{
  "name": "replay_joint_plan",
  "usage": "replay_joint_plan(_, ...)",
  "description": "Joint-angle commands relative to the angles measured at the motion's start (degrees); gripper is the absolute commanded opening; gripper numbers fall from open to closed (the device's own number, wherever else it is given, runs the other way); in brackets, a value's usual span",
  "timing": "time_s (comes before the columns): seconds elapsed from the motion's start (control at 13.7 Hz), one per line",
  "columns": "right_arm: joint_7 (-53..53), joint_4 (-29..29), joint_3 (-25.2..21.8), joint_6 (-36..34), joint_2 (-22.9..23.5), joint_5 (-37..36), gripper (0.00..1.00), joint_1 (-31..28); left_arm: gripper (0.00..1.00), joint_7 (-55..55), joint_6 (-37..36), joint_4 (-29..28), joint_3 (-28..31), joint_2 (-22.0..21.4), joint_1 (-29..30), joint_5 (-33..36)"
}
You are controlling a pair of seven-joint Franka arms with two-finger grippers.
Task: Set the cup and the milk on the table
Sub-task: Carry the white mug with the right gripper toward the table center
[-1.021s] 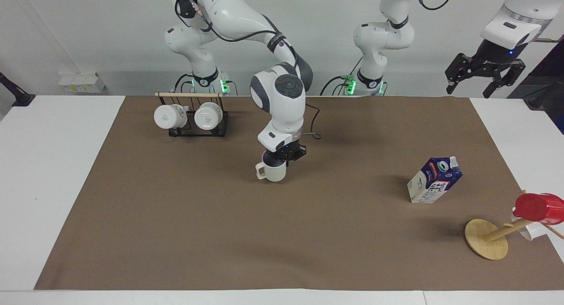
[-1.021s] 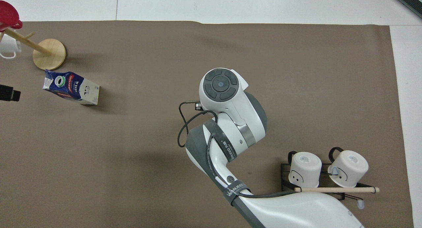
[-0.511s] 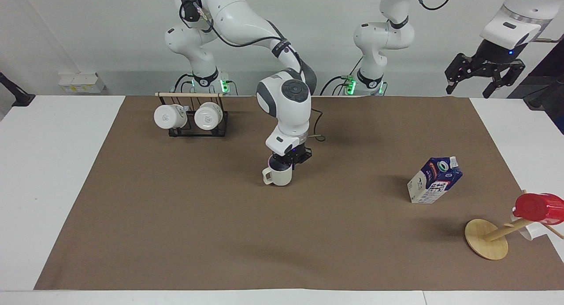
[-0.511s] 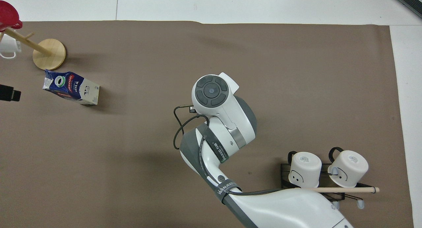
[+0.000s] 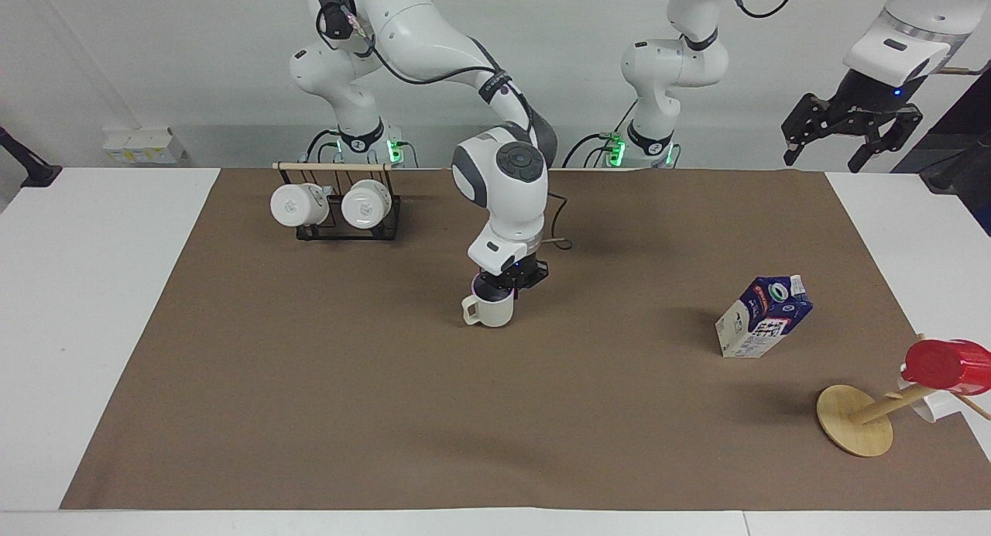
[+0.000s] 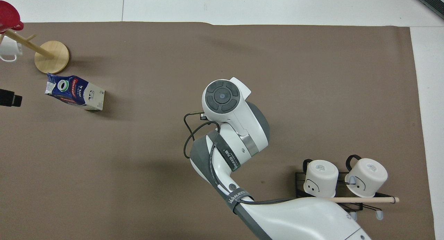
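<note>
The cream cup stands upright at the middle of the brown mat on the white table, its handle toward the right arm's end. My right gripper reaches straight down onto the cup's rim and is shut on it. In the overhead view the right arm's wrist hides the cup. The blue and white milk stands upright on the mat toward the left arm's end. My left gripper waits open, raised over that end's table edge.
A black rack with two white mugs stands near the right arm's base. An upright wooden stand carrying a red cup and a white mug is beside the milk.
The right arm carried the cup a little toward the left arm's end and lowered it to the mat, then held still. The left arm has not moved.
</note>
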Motion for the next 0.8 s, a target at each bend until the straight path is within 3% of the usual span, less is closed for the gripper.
replay_joint_plan(0.0, -1.8, -0.5, 0.2, 0.6, -0.1, 0.0, 0.0, -0.4, 1.0, -0.5, 1.3, -2.1, 0.6, -1.6, -0.9, 0.2)
replay_joint_plan(0.07, -1.8, -0.5, 0.2, 0.5, -0.1, 0.0, 0.0, -0.4, 1.0, -0.5, 1.4, -2.1, 0.6, -1.6, -1.0, 0.2)
replay_joint_plan(0.22, -1.2, -0.5, 0.2, 0.0, -0.2, 0.4, 0.99, -0.4, 1.0, -0.5, 1.5, -2.1, 0.6, -1.5, -1.0, 0.2)
replay_joint_plan(0.51, -1.1, -0.2, 0.0, -3.6, -2.9, 0.2, 1.0, -0.5, 1.0, -0.3, 5.3, -2.8, 0.6, -0.8, -1.0, 0.2)
replay_joint_plan(0.73, -0.9, -0.4, -0.8, -7.6, -8.1, 0.4, 1.0, -1.6, 1.0, 0.1, 9.2, -5.7, 0.6, -0.3, -1.0, 0.2)
